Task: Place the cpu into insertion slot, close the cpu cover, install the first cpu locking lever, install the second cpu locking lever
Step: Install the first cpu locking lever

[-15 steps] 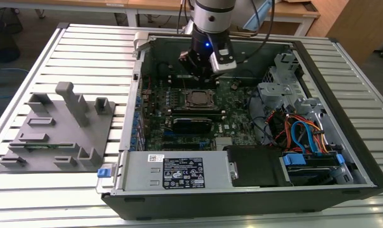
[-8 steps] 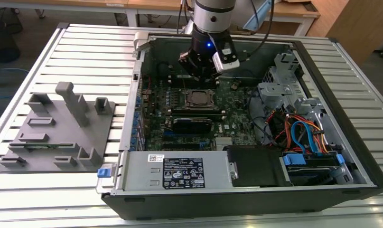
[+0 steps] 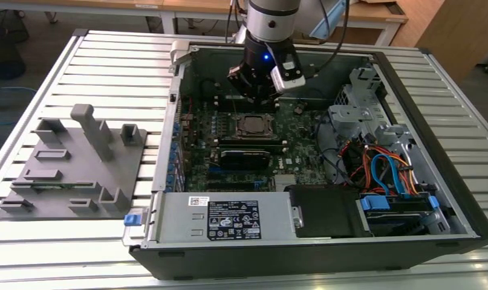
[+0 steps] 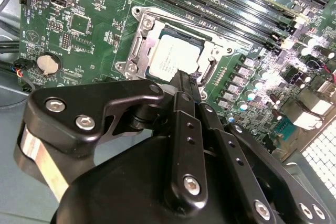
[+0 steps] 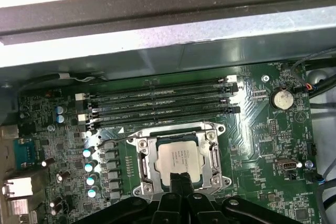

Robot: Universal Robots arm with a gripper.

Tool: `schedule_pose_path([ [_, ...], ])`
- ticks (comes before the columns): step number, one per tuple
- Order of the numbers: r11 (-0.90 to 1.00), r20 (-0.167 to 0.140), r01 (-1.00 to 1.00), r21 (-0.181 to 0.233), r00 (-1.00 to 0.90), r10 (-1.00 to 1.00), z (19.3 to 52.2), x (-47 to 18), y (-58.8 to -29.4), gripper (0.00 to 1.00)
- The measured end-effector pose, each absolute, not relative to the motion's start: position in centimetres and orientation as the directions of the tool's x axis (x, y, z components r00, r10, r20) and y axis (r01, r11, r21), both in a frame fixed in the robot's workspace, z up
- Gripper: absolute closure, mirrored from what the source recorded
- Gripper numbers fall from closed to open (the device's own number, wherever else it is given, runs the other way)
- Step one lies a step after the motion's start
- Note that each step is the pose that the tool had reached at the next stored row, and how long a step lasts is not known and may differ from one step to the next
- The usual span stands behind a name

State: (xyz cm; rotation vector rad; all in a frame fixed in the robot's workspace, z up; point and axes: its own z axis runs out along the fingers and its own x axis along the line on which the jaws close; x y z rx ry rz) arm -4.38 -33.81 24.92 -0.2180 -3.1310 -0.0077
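Black and drawn narrow, the claw [image 4: 182, 80] has its fingers pressed together with nothing between them, and in both wrist views its tip [image 5: 178, 176] sits at one edge of the cpu [image 5: 178, 157]; whether it touches the metal top I cannot tell. The cpu [image 4: 172, 57] lies flat in the insertion slot [image 5: 210, 129], its dull silver face showing through the square window of the cpu cover [image 5: 148, 165], which lies down flat around the chip. Just beyond the slot in the first wrist view run four long dark memory slots [image 5: 163, 103], side by side on the green circuit board [image 5: 252, 145], and a round coin battery [image 5: 281, 98] sits well apart from the socket near the board's edge. In the exterior view the claw [image 3: 256, 96] hangs from the arm over the far part of the open computer case [image 3: 308, 254], directly above the cpu [image 3: 250, 125]. Nearer the camera in the case lies a grey power supply [image 3: 219, 217], and blue and orange cables [image 3: 389, 169] fill the exterior view's right. The case stands on a slatted metal bench [image 3: 106, 54], where a grey moulded fixture tray [image 3: 74, 163] rests beside it on the exterior view's left.
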Motion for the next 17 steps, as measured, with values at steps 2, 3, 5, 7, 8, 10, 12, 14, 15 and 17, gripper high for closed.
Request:
schedule_pose_path([
  [2,0.990,0.003,0.139,0.005,-0.990,0.139,24.9,-4.4,-33.8,0.90],
  [3,0.990,0.003,0.139,0.005,-0.990,0.139,24.9,-4.4,-33.8,0.90],
  [5,0.990,0.003,0.138,0.005,-0.990,0.138,24.9,-4.4,-33.8,0.90],
  [7,0.990,0.003,0.138,0.005,-0.990,0.138,24.9,-4.6,-33.8,0.90],
  [8,0.990,0.003,0.138,0.005,-0.990,0.138,24.9,-4.7,-33.8,0.90],
  [10,0.990,0.003,0.138,0.005,-0.990,0.138,24.9,-5.0,-33.8,0.90],
  [12,0.990,0.003,0.139,0.005,-0.990,0.139,24.9,-5.2,-33.8,0.90],
  [14,0.990,0.003,0.139,0.005,-0.990,0.139,24.9,-5.4,-33.8,0.90],
  [15,0.990,0.003,0.139,0.005,-0.990,0.139,24.9,-5.5,-33.8,0.90],
  [17,0.990,0.003,0.139,0.005,-0.990,0.139,24.9,-5.7,-33.8,0.90],
])
